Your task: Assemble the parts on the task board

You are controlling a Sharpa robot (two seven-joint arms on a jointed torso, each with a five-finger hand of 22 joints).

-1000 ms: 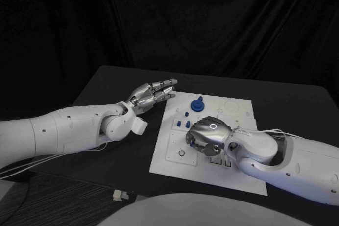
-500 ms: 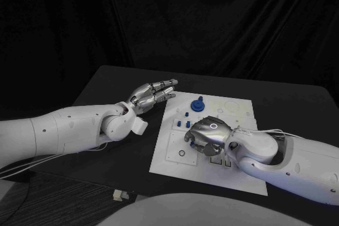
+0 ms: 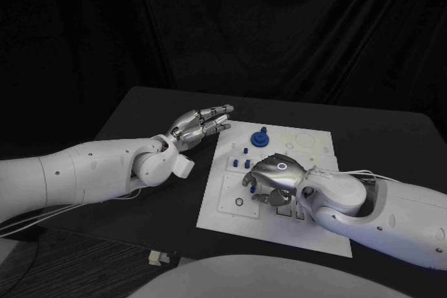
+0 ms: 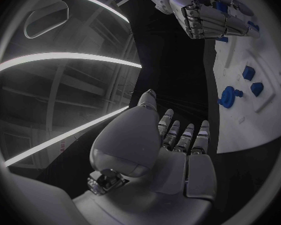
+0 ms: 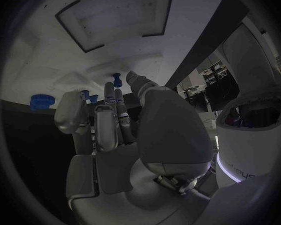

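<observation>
Change: right hand (image 3: pixel 275 180) barely shifts over the task board (image 3: pixel 316 236), fingers opening slightly.
Right hand: curled over the board's middle; cannot tell whether it holds a part.
Left hand (image 3: pixel 200 125): released, fingers apart, just off the board's left edge.
Parts: blue knob (image 3: pixel 259 139) stands near the board's far edge.
Meaning: insertion likely done, right hand opening.

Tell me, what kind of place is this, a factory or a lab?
Most likely a robotics lab or test bench, not a factory line. A white task board with small blue parts lies on a black table against dark curtains, and the right hand works over it while the left hand stays idle beside it.
</observation>
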